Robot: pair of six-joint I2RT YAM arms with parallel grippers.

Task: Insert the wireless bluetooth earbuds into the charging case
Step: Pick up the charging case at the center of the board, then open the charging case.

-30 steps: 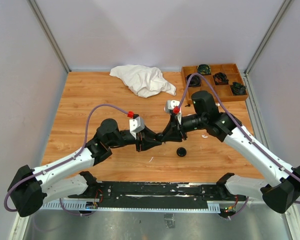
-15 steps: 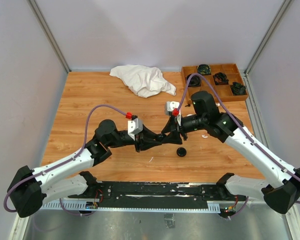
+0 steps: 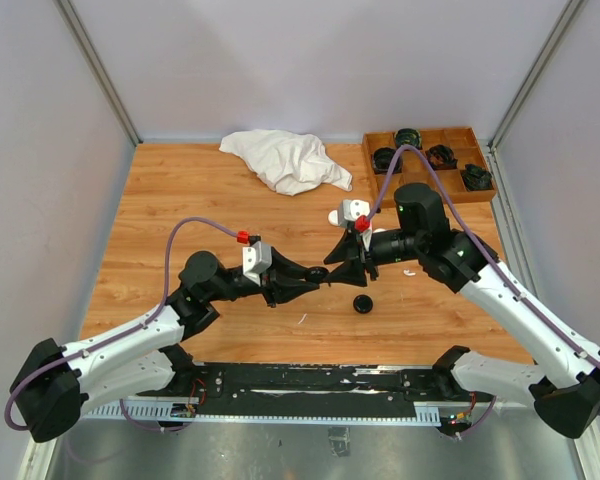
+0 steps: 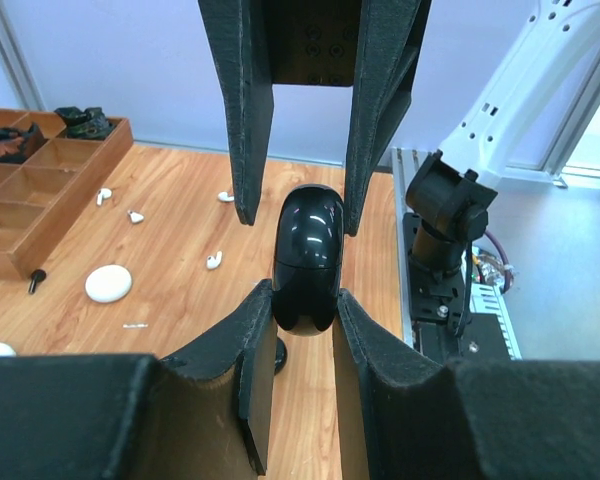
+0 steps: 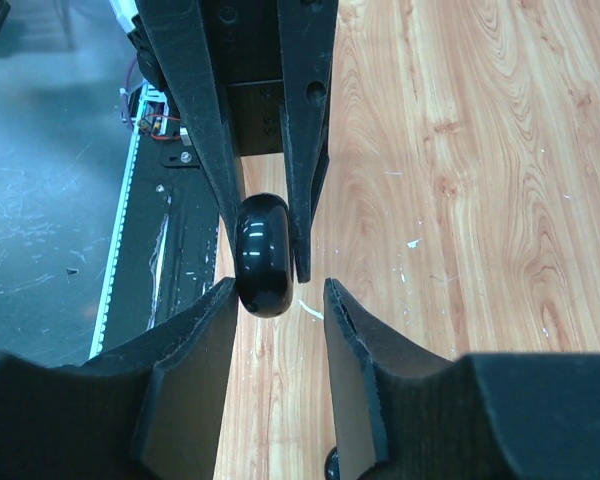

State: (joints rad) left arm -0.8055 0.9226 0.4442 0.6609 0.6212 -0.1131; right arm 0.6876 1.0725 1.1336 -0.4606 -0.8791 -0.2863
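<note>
My left gripper (image 3: 315, 273) is shut on a glossy black charging case (image 4: 307, 260) and holds it above the table, edge-on between its fingers (image 4: 255, 330). My right gripper (image 3: 335, 268) faces it tip to tip and is open, with its jaws on either side of the case (image 5: 264, 255). In the right wrist view the case sits against the left finger (image 5: 205, 330), with a gap to the other finger. Several white earbuds (image 4: 213, 260) lie loose on the wood beyond, and a tiny black one (image 4: 35, 280) lies by the tray.
A small black round object (image 3: 361, 303) lies on the table just below the grippers. A white round case (image 4: 109, 283) lies near the earbuds. A wooden compartment tray (image 3: 366, 160) with coiled black items stands at the back right. A white cloth (image 3: 285, 158) lies at the back.
My left arm has drawn back to the left and its wrist sits at about the same height. My right wrist has shifted slightly right. The grippers still meet over the same spot.
</note>
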